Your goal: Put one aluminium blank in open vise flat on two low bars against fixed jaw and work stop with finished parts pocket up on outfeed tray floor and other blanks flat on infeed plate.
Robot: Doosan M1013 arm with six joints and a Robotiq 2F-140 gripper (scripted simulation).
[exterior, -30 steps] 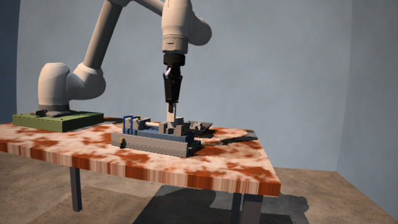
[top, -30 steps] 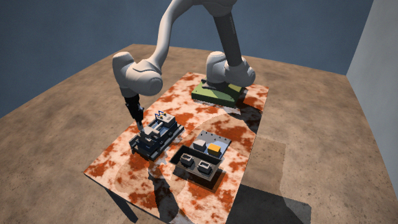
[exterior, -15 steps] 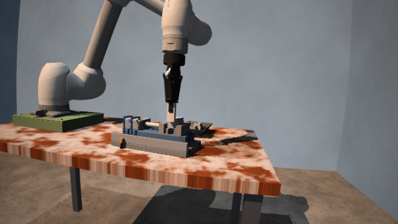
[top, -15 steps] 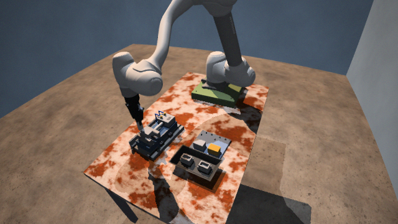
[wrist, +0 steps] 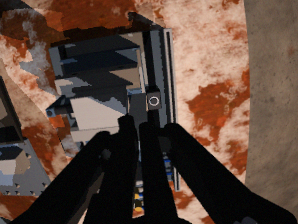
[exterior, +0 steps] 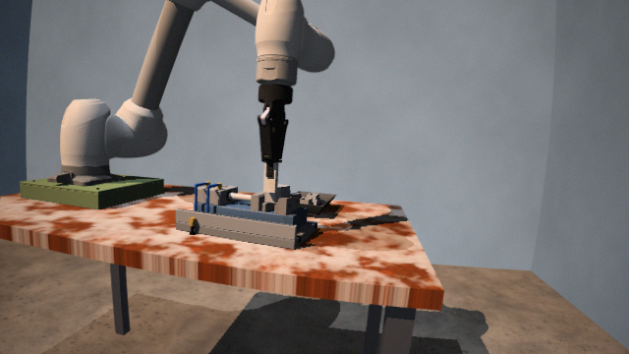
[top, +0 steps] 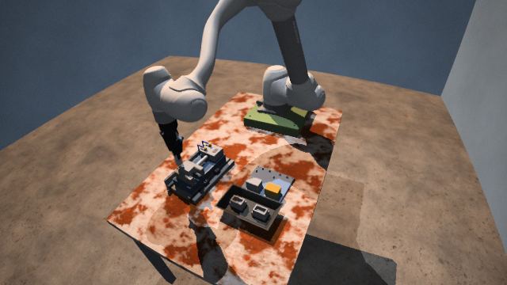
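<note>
A rust-and-cream patterned table (top: 135, 202) (exterior: 364, 256) (wrist: 210, 55) stands on a brown floor (top: 71, 154) (exterior: 44, 280) (wrist: 275, 100) between blue-grey walls. The vise (top: 226, 168) (exterior: 236, 229) (wrist: 173, 95) lies at its left in the top view, the hose block (top: 211, 150) (exterior: 210, 194) towards my base. An aluminium blank (top: 190, 166) (exterior: 282, 191) (wrist: 97, 112) appears to sit in the opening; whether it is flat on the low bars, or touching the fixed jaw and work stop, I cannot tell at this scale.

My gripper (top: 179, 161) (exterior: 270, 189) (wrist: 140, 104) is fully narrowed and holds nothing. Its fingertips point down just beside the blank, on the side away from the infeed plate (top: 287, 182) (wrist: 35, 181). I judge that the closed fingers serve as a pusher, this side being suited to nudging the blank towards the stop; too much force could tilt it.

To the right, a second aluminium blank (top: 254, 184) and the brass blank (top: 272, 190) rest apart on the plate. Nearer, the outfeed tray (top: 257, 196) holds the left part (top: 238, 203) and right part (top: 260, 212) pocket up, separated so that neither leans on the other.
</note>
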